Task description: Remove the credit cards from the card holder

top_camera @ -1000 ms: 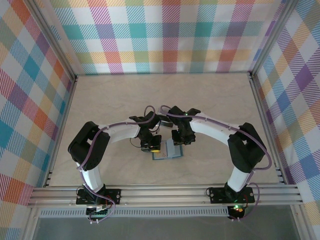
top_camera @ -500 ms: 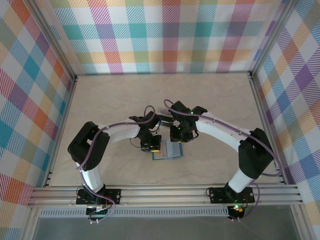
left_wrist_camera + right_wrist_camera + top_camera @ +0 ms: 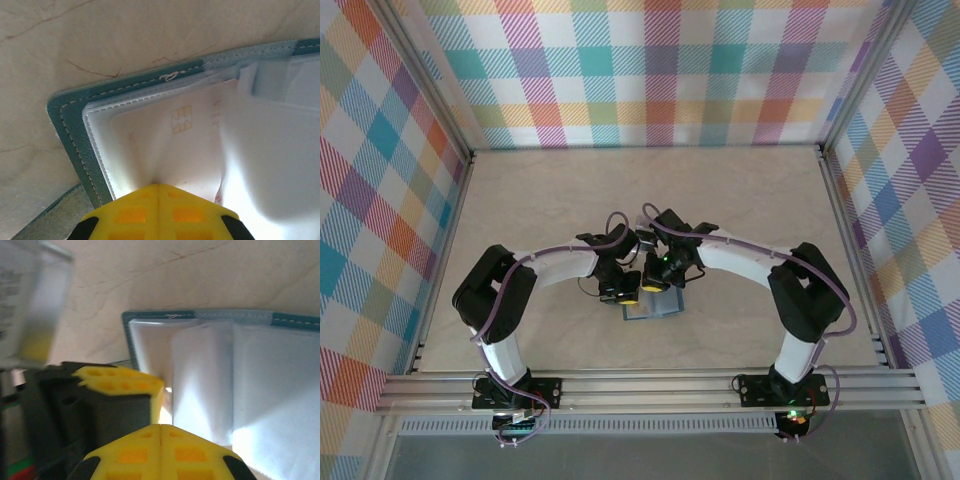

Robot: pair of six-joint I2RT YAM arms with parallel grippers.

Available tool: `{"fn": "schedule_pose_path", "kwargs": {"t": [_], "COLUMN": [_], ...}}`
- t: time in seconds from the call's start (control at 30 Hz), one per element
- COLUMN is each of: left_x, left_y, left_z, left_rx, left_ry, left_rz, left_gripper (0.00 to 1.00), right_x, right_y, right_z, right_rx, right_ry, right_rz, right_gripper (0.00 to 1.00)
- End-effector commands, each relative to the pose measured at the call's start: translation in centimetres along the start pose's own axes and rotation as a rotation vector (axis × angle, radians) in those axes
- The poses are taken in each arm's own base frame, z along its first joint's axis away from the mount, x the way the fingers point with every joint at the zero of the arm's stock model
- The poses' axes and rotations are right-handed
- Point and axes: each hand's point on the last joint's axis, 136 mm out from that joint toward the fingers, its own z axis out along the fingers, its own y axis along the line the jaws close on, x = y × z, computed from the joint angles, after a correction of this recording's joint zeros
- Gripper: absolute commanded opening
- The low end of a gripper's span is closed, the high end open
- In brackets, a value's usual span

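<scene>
"Step?"
"Extraction: card holder (image 3: pixel 660 308) lies open mid-frame; left gripper (image 3: pixel 159 189) and right gripper (image 3: pixel 161 429) both closed at its pockets, grip on a credit card (image 3: pixel 172 137) unclear."
"Next?"
"Slide card out, holder pinned."

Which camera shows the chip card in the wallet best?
Left wrist: the card, gold chip plain, sits close up in the open wallet. Right wrist gives pale, blurred wallet panels; from the top the wallet is too small to tell a card.
</scene>
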Motion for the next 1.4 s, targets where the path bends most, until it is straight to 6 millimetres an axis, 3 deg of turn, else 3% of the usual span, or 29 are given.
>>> {"fn": "schedule_pose_path", "kwargs": {"t": [0.0,0.23,0.5,0.63,0.8,0.97,1.13,1.37], "left_x": [1.2,1.2,0.8,0.6,0.6,0.5,0.4,0.4], "left_y": [1.3,1.1,-0.5,-1.3,-1.3,-1.5,-1.9,-2.6], "left_z": [0.1,0.1,-1.0,-1.2,-0.6,-0.3,-0.2,-0.2], "left_rx": [-0.048,-0.045,0.008,0.027,0.020,0.016,0.014,0.009], "left_ry": [0.020,0.024,0.015,0.019,0.042,0.052,0.059,0.062], "left_rz": [-0.004,-0.003,0.011,0.017,0.019,0.021,0.027,0.041], "left_gripper": [0.00,0.00,0.00,0.00,0.00,0.00,0.00,0.00], "right_x": [-0.3,-0.4,-0.2,0.0,0.2,0.1,0.2,0.9], "right_y": [-0.7,-1.5,-1.6,-1.5,-1.4,-2.0,-3.0,-3.1], "right_z": [0.7,0.8,-1.3,-2.6,-4.2,-5.4,-4.0,0.1], "right_rx": [0.051,0.100,0.117,0.118,0.094,0.078,0.049,-0.024], "right_ry": [0.007,0.011,-0.039,-0.065,-0.100,-0.135,-0.097,0.021], "right_rz": [0.005,-0.012,-0.037,-0.044,-0.044,-0.027,-0.001,0.019], "right_gripper": [0.05,0.10,0.09,0.14,0.28,0.28,0.11,0.06]}}
